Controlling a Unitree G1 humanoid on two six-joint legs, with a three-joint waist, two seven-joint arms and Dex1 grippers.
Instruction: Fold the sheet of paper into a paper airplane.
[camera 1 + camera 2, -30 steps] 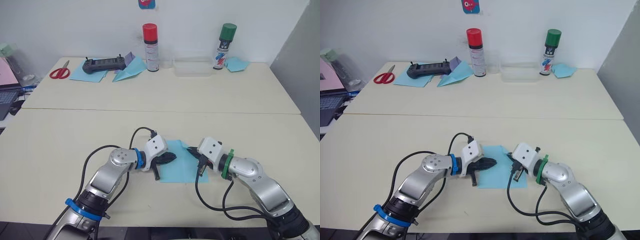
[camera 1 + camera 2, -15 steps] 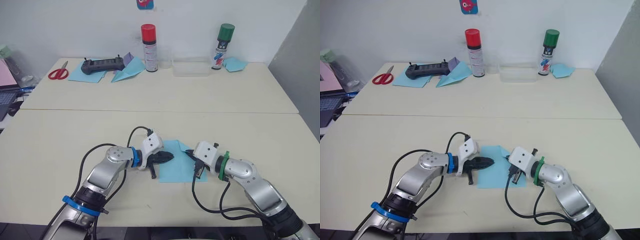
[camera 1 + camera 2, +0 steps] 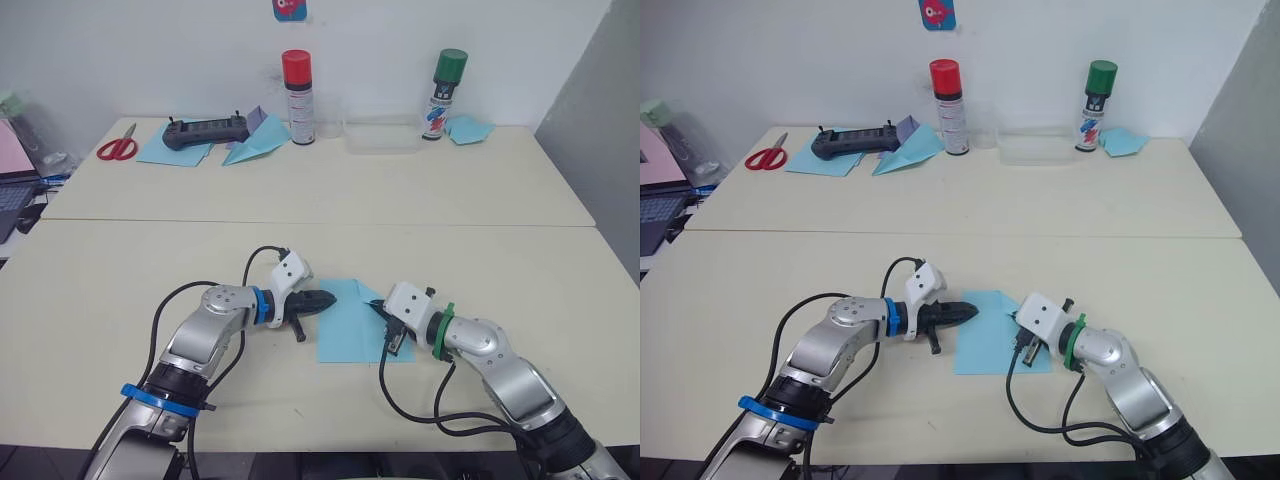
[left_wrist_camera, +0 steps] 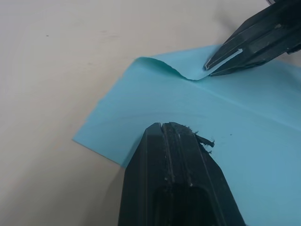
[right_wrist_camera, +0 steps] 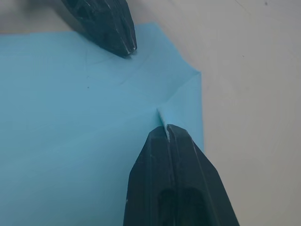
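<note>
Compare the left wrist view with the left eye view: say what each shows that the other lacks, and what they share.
Left wrist view alone: the right pincer shut on a lifted, curled edge of the sheet of paper, and the left pincer's shut tips resting on the paper.

Left eye view alone: the scissors, the red-capped can, the green-capped can and the clear tray at the far edge.

Both: the blue sheet, both pincers and the table.
</note>
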